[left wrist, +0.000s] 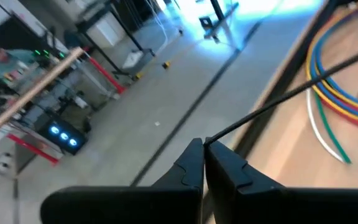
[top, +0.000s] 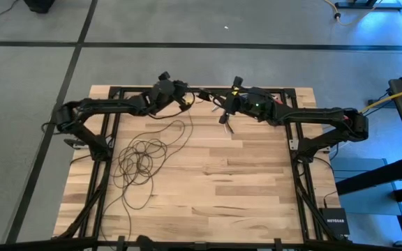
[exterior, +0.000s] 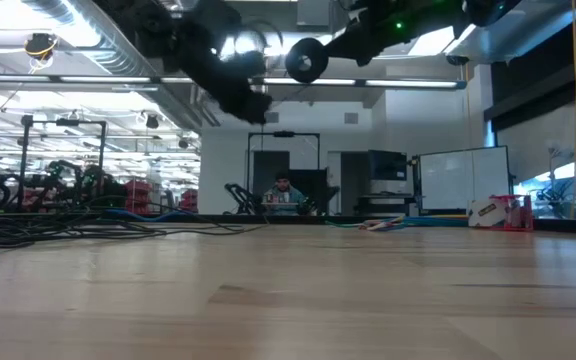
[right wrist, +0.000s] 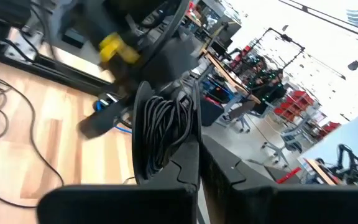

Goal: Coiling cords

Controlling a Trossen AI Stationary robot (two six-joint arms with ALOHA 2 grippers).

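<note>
Down on the wooden surface [top: 229,181], in the left half of the high view, most of the cords [top: 139,162] lie as a loose tangle of thin dark loops, with one strand trailing toward the lower edge of the frame and another rising toward the top of the surface. Farther up, at the upper centre of that view, both arms are raised and face each other. The left claw [top: 188,98] is pinched together on a single dark strand [left wrist: 272,102] that runs tight from its tips toward the upper right of the left wrist view. Just beside it, the right claw [right wrist: 199,144] is clamped on a wound bundle [right wrist: 163,127] of the same wire, several turns lying side by side. In the low view both arms hang along the top edge, and a person [exterior: 283,192] sits far back at mid-frame.
</note>
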